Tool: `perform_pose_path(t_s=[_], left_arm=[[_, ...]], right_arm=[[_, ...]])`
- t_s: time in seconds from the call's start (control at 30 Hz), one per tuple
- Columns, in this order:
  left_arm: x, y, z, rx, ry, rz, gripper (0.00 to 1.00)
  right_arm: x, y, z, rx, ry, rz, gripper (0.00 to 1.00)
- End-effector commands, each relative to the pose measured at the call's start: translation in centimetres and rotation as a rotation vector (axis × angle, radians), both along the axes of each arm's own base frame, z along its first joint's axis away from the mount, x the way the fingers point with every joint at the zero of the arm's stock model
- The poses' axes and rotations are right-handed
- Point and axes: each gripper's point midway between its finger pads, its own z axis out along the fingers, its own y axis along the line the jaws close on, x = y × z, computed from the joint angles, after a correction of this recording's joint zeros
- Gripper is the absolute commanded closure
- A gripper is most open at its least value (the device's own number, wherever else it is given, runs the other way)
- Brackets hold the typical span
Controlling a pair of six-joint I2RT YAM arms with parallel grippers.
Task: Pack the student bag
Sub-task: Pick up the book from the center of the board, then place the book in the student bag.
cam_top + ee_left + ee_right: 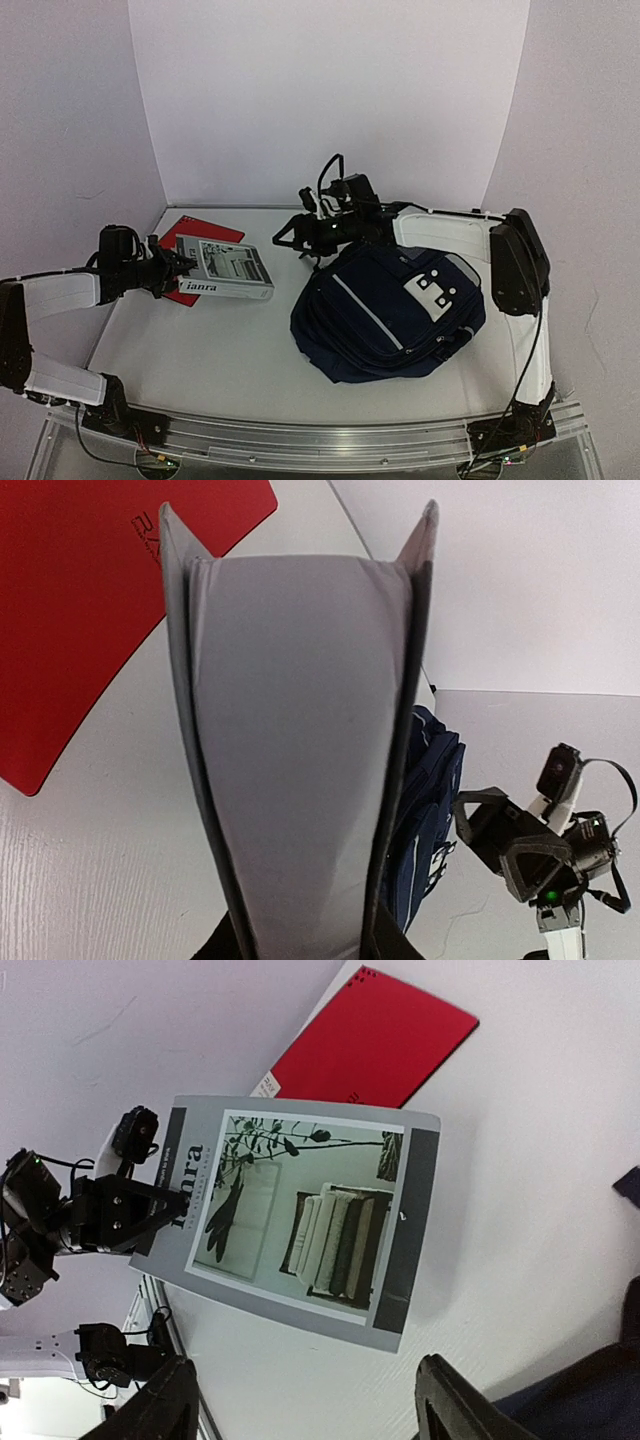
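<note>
The student bag (385, 312), a navy backpack with a white stripe and a grey flap, lies on the table right of centre. Its edge shows in the left wrist view (432, 800) and the right wrist view (590, 1390). A grey hardcover book (228, 269) with a picture on its cover is held up in the air at the left, partly over a red folder (203, 234). My left gripper (183, 266) is shut on the book's near-left edge. In the left wrist view its page block (300, 730) fills the space between the jaws. My right gripper (290, 238) hangs open and empty beyond the bag's top-left corner, facing the book (300, 1220).
The red folder (372, 1045) lies flat near the back-left wall. White walls close in the table at the back and both sides. The right arm's white link (445, 233) reaches over the bag's far side.
</note>
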Motion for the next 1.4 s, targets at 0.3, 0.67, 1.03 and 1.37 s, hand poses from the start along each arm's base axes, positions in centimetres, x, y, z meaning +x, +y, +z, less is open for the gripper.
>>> perform_pose_path(t_s=[0.3,0.67,1.03,1.37], left_arm=[[-0.3,1.1,6.0,0.054,-0.081,0.024,0.72],[-1.0,1.1,6.7,0.051,-0.079,0.020,0.72],[-2.2,1.2,7.6,0.070,-0.093,0.010,0.70],[-3.5,-1.5,11.0,0.027,-0.193,-0.209,0.69]], right_arm=[[-4.9,-13.4,-0.1,-0.768,-0.361,-0.323,0.14],[-11.2,-14.3,-6.0,-1.025,-0.359,-0.207,0.34],[-12.2,-13.6,-10.8,-1.101,-0.317,-0.177,0.38],[-10.5,-12.3,-7.8,-1.016,-0.316,-0.323,1.00]])
